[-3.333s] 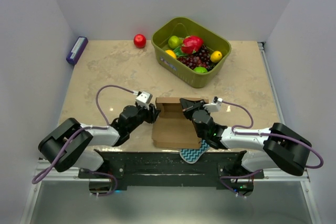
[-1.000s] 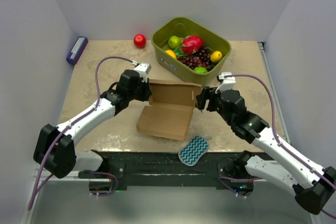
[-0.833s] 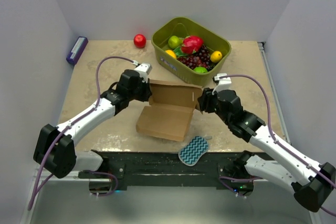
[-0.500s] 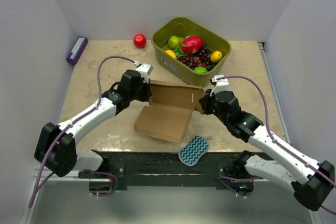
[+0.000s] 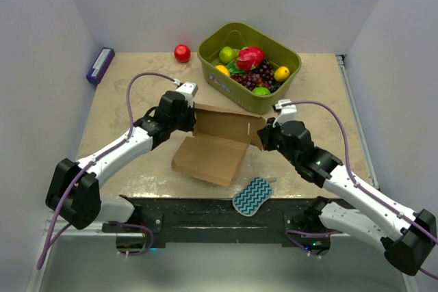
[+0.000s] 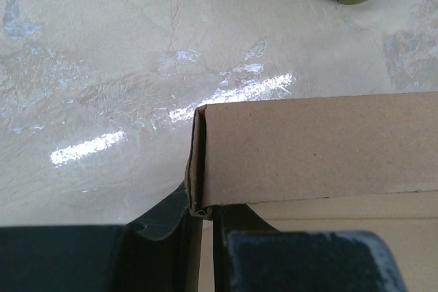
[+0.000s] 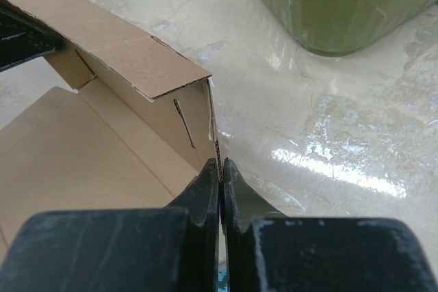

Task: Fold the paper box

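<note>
Got the paper box [image 5: 212,147] half open at centre frame on the worktop [image 5: 137,87], just below the green basket [image 5: 284,87], with its back wall standing up. Pinched at the upper-left corner by the left gripper [image 5: 194,117], clamped narrow on the folded cardboard edge. Same deal at the right end: nipped by the right gripper [image 5: 261,135], pressed together on the side wall's edge. Teal zigzag sponge [image 5: 252,195] lower down, near the box's bottom-right corner.

Bright, even light is falling from overhead. White glare is streaking across the glossy worktop [image 7: 328,162] just beyond the fingers [image 7: 200,200] in both wrist views. The dark fingers are looking slightly soft nearest the lens.
</note>
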You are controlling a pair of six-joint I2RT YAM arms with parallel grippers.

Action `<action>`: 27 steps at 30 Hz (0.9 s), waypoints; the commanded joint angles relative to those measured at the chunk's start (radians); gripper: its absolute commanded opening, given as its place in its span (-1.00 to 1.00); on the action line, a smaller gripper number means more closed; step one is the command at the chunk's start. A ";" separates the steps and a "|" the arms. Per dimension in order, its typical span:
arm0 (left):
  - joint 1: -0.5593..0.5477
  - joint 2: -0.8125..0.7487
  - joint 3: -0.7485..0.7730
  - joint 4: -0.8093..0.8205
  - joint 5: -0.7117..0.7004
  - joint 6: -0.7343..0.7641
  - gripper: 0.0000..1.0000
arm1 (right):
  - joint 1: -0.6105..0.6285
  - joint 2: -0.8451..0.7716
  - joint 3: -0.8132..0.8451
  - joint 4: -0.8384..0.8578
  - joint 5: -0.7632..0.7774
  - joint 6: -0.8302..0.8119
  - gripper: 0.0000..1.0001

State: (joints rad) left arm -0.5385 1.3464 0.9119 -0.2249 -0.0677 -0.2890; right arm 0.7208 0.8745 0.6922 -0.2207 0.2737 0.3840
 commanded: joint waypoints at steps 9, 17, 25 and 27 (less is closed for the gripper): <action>0.002 -0.024 -0.231 0.370 -0.128 -0.099 -1.00 | 0.000 0.038 -0.226 0.404 0.150 -0.048 -1.00; -0.014 0.008 -0.383 0.654 -0.240 -0.102 -1.00 | 0.000 0.237 -0.241 0.607 0.217 -0.067 -0.79; -0.020 0.062 -0.398 0.687 -0.293 -0.124 -0.97 | 0.000 0.230 -0.200 0.494 0.197 0.010 0.42; -0.020 0.054 -0.401 0.680 -0.279 -0.124 -0.86 | 0.002 0.195 -0.201 0.466 0.197 0.026 0.53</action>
State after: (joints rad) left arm -0.5621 1.4052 0.5167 0.3672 -0.3019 -0.3851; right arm 0.7242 1.1282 0.4480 0.2832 0.4320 0.3653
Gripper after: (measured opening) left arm 0.129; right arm 0.720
